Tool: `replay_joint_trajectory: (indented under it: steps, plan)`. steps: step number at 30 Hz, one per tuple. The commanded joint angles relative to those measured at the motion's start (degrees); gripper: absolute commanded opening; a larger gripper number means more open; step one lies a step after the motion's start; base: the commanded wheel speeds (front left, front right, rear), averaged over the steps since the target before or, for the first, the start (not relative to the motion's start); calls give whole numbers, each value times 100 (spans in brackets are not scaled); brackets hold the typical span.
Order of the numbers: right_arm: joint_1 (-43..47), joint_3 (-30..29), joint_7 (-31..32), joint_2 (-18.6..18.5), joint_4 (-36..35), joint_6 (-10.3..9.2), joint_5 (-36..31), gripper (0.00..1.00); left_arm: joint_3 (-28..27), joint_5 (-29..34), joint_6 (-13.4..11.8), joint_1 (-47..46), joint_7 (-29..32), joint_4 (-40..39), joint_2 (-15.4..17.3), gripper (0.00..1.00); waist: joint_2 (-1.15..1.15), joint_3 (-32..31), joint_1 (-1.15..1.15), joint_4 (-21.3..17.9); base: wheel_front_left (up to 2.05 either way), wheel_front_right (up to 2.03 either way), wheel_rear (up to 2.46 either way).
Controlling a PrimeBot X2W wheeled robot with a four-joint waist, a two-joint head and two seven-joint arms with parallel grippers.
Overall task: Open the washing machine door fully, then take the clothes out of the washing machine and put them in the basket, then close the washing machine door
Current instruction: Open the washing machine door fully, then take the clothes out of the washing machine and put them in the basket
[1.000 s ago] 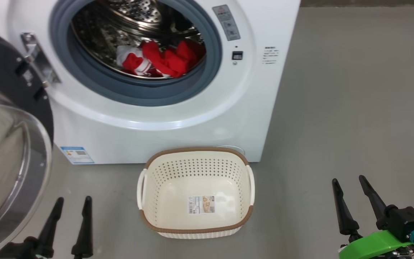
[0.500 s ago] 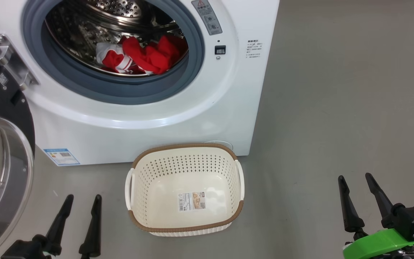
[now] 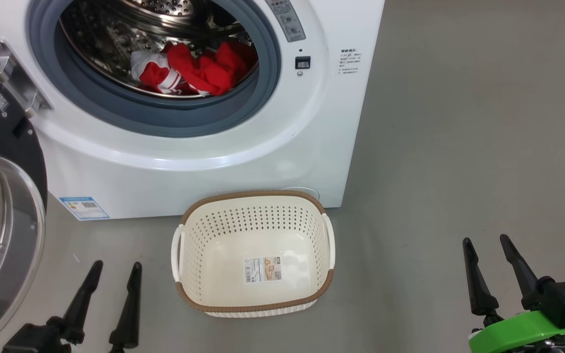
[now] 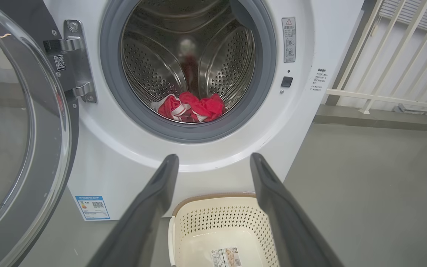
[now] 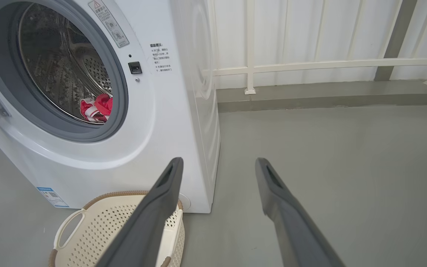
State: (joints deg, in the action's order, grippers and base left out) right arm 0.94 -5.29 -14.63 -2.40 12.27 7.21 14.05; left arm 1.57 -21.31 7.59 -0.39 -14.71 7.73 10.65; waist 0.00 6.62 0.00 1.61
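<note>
The white washing machine (image 3: 204,162) stands ahead with its door (image 3: 3,230) swung wide open to the left, glass bowl facing me. Red and white clothes (image 3: 194,68) lie at the bottom of the steel drum; they show too in the left wrist view (image 4: 191,107) and the right wrist view (image 5: 96,107). The cream basket (image 3: 253,304) sits empty on the floor in front of the machine. My left gripper (image 3: 115,272) is open at the lower left, beside the door. My right gripper (image 3: 486,245) is open at the lower right, well clear of the basket.
Grey floor (image 3: 459,147) spreads to the right of the machine. A white railing (image 5: 310,66) runs along a raised kerb behind it. The open door takes up the space at my left.
The head view has shifted: the machine and basket first slid left, then the basket rose slightly. Both grippers stay open and low, holding nothing.
</note>
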Motion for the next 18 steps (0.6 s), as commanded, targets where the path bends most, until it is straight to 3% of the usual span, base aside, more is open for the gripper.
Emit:
replay_joint_trajectory:
  steps: [1, 11, 18]
  plan:
    - [-126, 122, -37, -48, -149, 28, 5, 100, -165, -46, -10, -243, -29, -168, 165, 100, 0, 15, 0, 5, 0, 0, 0]
    - [-154, 171, -37, -48, -137, 28, 13, 100, -83, -95, -10, -299, -29, -130, 221, 100, 0, 46, 0, 10, 6, -6, 0]
    - [-162, 206, -37, -48, -122, 28, 2, 100, -27, -196, -10, -334, -29, -131, 245, 100, 0, 37, 0, 23, 79, -79, 0]
